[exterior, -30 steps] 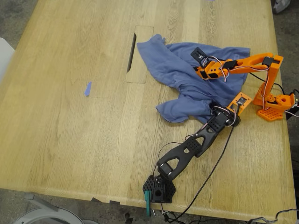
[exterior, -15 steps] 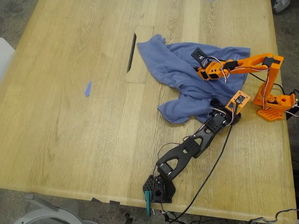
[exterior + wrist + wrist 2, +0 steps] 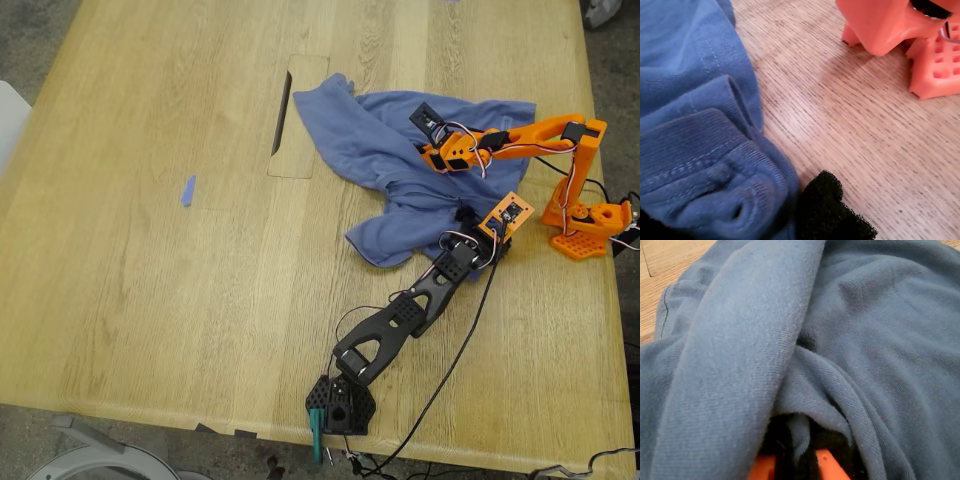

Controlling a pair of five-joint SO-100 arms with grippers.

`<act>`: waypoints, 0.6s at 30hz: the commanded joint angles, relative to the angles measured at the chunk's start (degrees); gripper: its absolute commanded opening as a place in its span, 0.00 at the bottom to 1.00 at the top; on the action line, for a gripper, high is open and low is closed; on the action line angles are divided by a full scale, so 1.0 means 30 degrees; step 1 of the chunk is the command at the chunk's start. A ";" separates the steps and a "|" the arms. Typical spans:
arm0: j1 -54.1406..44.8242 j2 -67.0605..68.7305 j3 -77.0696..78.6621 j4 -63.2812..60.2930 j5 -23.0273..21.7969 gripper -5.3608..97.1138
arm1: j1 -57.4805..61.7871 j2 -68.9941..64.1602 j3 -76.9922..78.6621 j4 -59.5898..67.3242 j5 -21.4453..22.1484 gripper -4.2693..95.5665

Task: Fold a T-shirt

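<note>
The shirt (image 3: pixel 405 170) is bunched up on the right half of the counter (image 3: pixel 150 300) in the exterior view, nowhere near flat, so the fold itself hasn't really started. What just changed is its near corner: that hem lobe sat further toward the exterior view's left a second ago and it's been dragged right and a bit nearer, shrinking as it goes. That's my first tool (image 3: pixel 470 225), the black arm's, pinched on a thick ribbed hem (image 3: pixel 715 195) and pulling toward the orange arm's base (image 3: pixel 590 225). My second tool (image 3: pixel 440 140) is in the same spot over the far part of the cloth as before; its wrist view shows a fold of fabric (image 3: pixel 800 435) caught between the orange fingers, so I'd say it's clamped on the shirt too. My guess is this is a tug to spread things out, but so far it's just gathering cloth. The blue tape scrap (image 3: pixel 187 190) hasn't budged.
</note>
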 commanded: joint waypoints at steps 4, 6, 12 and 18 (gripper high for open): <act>-0.0879 -0.0410 -0.0527 0.0000 0.1816 0.39 | -0.0205 0.1055 0.0117 -0.0205 0.0146 0.04; -0.0879 -0.0469 -0.0439 0.0146 0.2344 0.38 | -0.0205 0.1055 0.0117 -0.0205 0.0146 0.04; -0.0879 -0.0645 -0.0439 0.0176 0.3047 0.32 | -0.0205 0.1318 0.0322 -0.0205 0.0117 0.04; -0.1143 -0.0557 -0.0439 0.0586 0.3018 0.18 | -0.0146 0.1758 0.0674 -0.0205 0.0059 0.04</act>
